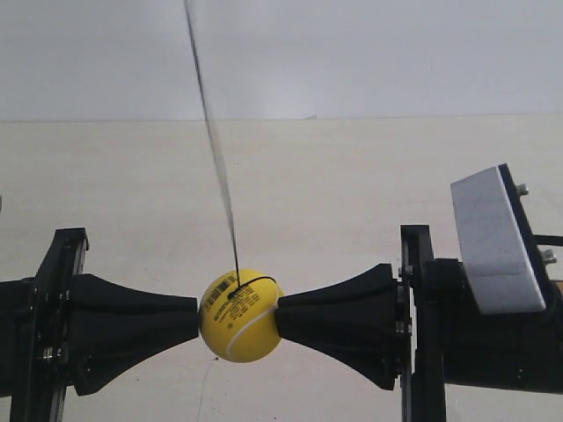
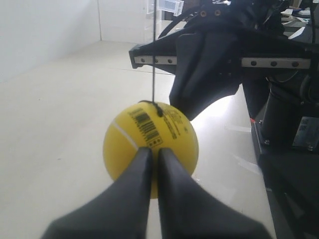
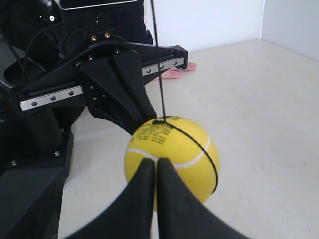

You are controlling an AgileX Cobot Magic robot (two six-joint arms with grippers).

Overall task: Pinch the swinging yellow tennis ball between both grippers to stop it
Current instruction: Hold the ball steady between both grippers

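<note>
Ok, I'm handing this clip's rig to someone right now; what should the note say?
Left gripper: jaws shut, tip against the barcode side of the yellow tennis ball.
Right gripper: jaws shut, tip against the opposite side.
Ball: hanging on its string, between both tips.
Done: pinch looks made.
To do: hold it; the string slants and looks blurred, so I cannot confirm the ball is at rest.

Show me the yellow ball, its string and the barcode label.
yellow ball (image 1: 242,330), exterior view, front face.
string (image 1: 216,149), exterior view, mid-length.
barcode label (image 2: 145,125), left wrist view, black bars.
</note>
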